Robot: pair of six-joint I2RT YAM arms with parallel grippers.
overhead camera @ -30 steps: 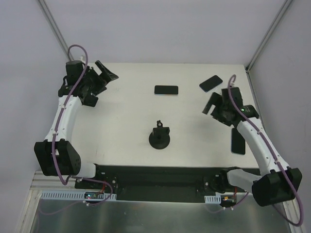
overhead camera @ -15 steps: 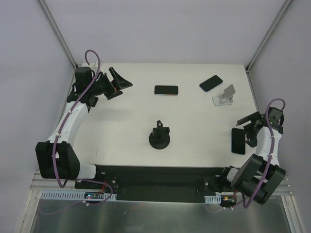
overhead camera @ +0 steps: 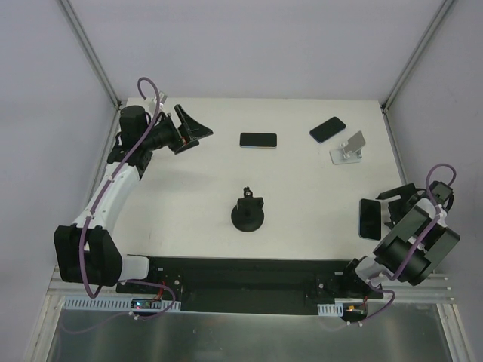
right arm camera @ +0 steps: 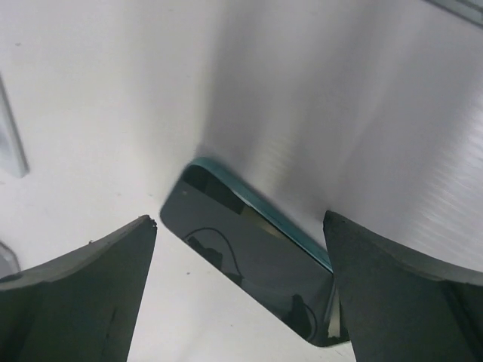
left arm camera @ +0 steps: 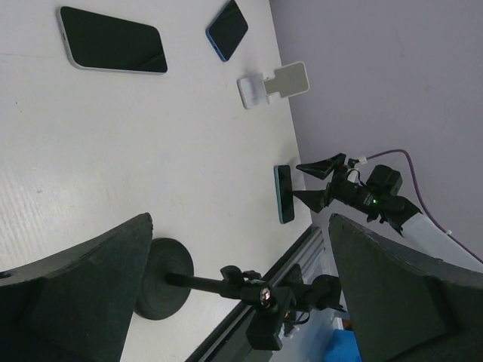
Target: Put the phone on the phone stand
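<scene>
The black phone stand, a round disc with a short knobbed post, sits at the table's middle front; the left wrist view shows its base. Three phones lie flat: one at the back centre, a blue-edged one at the back right, and a teal-edged one near the right edge. My right gripper is open just right of the teal phone, which lies ahead of its spread fingers. My left gripper hangs open and empty at the back left, facing across the table.
A small white-and-silver stand is at the back right, near the blue-edged phone. The right arm is folded back along the table's right edge. A black rail runs along the near edge, and walls enclose the table.
The right arm swung from the back right to the near right edge, uncovering the white stand; its gripper now faces the teal phone. The left gripper shifted slightly right.
</scene>
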